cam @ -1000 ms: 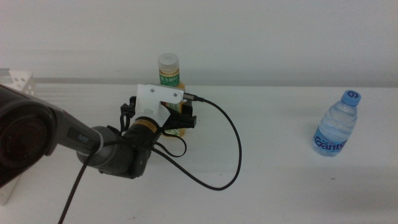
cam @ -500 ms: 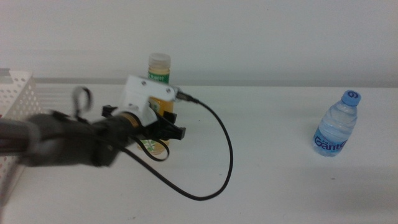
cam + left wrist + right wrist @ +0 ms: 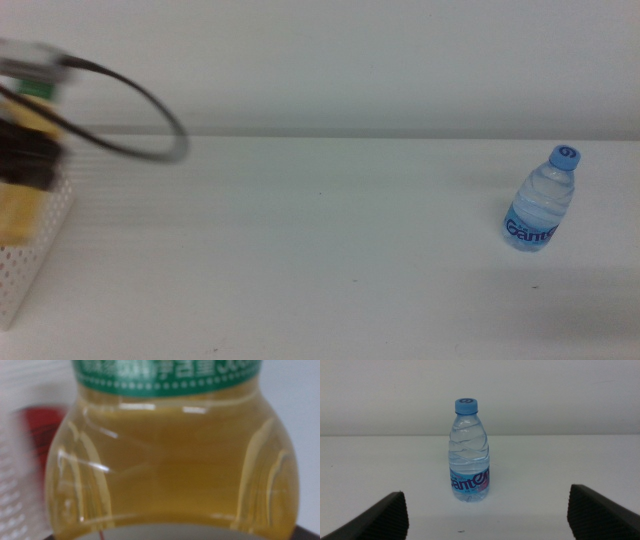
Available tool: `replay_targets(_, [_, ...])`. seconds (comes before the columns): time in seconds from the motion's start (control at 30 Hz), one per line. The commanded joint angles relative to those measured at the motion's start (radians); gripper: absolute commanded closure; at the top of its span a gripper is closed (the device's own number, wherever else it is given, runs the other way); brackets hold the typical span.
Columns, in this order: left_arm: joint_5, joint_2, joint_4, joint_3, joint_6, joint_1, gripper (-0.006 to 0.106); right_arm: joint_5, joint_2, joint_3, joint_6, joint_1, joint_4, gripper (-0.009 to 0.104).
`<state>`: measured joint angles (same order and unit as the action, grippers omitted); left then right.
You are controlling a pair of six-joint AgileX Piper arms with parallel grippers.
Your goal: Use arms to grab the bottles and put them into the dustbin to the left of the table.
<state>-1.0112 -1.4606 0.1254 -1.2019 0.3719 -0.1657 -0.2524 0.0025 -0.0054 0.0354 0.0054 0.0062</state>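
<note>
Left gripper (image 3: 25,165) w/ jaws clamped on juice bottle (image 3: 170,460), over dustbin (image 3: 35,250). Risk: fast swing, early release bounces it off rim. Right gripper (image 3: 487,512) jaws apart, water bottle (image 3: 468,452) btwn, ahead, on surface (image 3: 300,250).

The water bottle (image 3: 540,198) stands on the table (image 3: 330,260), far right of the basket (image 3: 25,270); the juice bottle (image 3: 22,205) hangs over that basket.

The middle camera looks forward and down across the table (image 3: 330,250). The left wrist camera sits pressed close against the juice bottle (image 3: 170,460). The right wrist camera faces the water bottle (image 3: 468,452) from near table level, a bottle the middle view shares at right.
</note>
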Motion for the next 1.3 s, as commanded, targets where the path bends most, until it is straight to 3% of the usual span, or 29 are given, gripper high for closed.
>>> replay_targets(0.0, [-0.123, -0.025, 0.007, -0.131, 0.120, -0.158, 0.102, 0.012, -0.039, 0.043, 0.006, -0.007, -0.006, 0.010])
replay_targets(0.2, [-0.183, -0.161, 0.018, -0.284, 0.247, -0.358, 0.102, 0.012, -0.039, 0.043, 0.006, -0.007, -0.006, 0.010])
replay_targets(0.43, [-0.181, -0.268, 0.014, -0.286, 0.260, -0.363, 0.102, 0.012, -0.039, 0.043, 0.006, -0.007, -0.006, 0.010])
replay_targets(0.53, [-0.212, -0.290, 0.014, -0.286, 0.260, -0.363, 0.096, 0.012, -0.039, 0.043, 0.006, -0.007, -0.006, 0.010])
replay_targets(0.63, [-0.228, -0.293, 0.012, -0.286, 0.260, -0.363, 0.083, 0.012, -0.039, 0.043, 0.006, -0.007, -0.006, 0.010])
replay_targets(0.7, [-0.230, -0.293, 0.014, -0.286, 0.260, -0.363, 0.067, 0.012, -0.039, 0.043, 0.006, -0.007, -0.006, 0.010])
replay_targets(0.73, [-0.263, -0.282, 0.014, -0.290, 0.240, -0.359, 0.027, 0.012, -0.039, 0.043, 0.006, -0.007, -0.006, 0.010])
replay_targets(0.83, [-0.290, -0.239, 0.007, -0.305, 0.193, -0.342, 0.006, 0.012, -0.039, 0.043, 0.006, -0.007, -0.006, 0.010])
replay_targets(1.0, [-0.300, -0.088, -0.063, -0.309, 0.034, -0.231, 0.007, 0.012, -0.039, 0.043, 0.006, -0.007, -0.006, 0.010])
replay_targets(1.27, [-0.258, 0.247, -0.093, -0.242, -0.067, 0.135, 0.007, 0.012, -0.039, 0.043, 0.006, -0.007, -0.006, 0.010])
